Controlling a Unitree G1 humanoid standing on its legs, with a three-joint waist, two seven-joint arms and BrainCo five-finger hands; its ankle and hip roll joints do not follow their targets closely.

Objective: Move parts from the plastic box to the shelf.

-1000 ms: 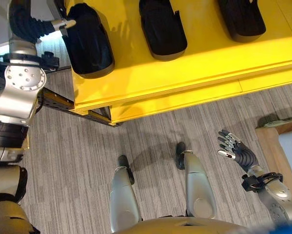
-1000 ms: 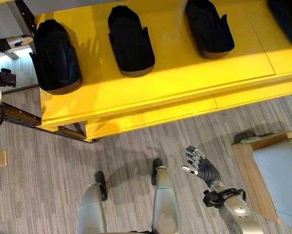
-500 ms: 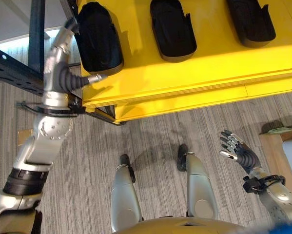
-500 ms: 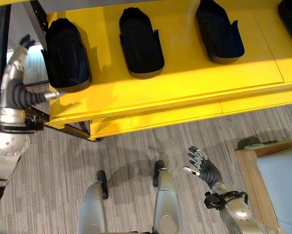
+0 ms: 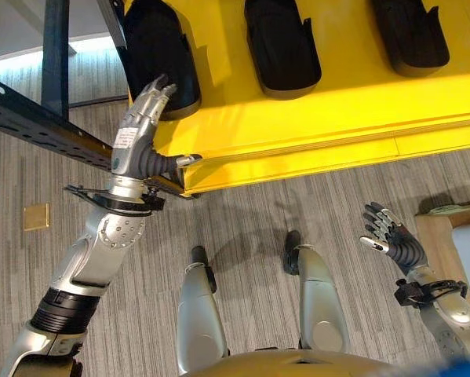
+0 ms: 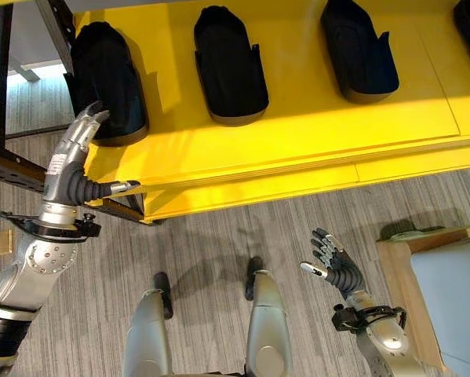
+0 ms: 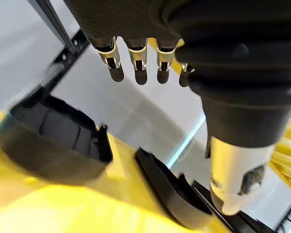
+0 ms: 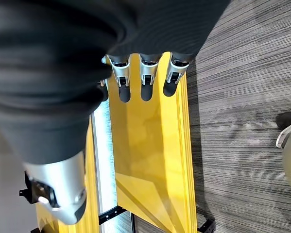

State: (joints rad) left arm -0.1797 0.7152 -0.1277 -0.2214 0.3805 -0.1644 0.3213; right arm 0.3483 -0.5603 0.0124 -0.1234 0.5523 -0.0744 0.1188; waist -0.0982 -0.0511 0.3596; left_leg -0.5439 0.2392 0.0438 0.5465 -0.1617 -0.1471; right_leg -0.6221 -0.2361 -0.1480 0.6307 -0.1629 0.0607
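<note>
Parts on shelf, hands empty

Four black parts lie on the yellow shelf. Left hand, fingers straight, sits beside the leftmost part; right hand hangs spread, empty, over floor. Likely another fetch remains.

Bare yellow shelf front strip — open room; black parts block the back, dark frame post flanks left.

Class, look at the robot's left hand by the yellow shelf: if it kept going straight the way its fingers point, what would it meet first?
Probably the leftmost black part on the yellow shelf. The left hand has straight fingers aimed at that part's near end, close to its rim; depth is unclear, so it may pass just beside it.
</note>
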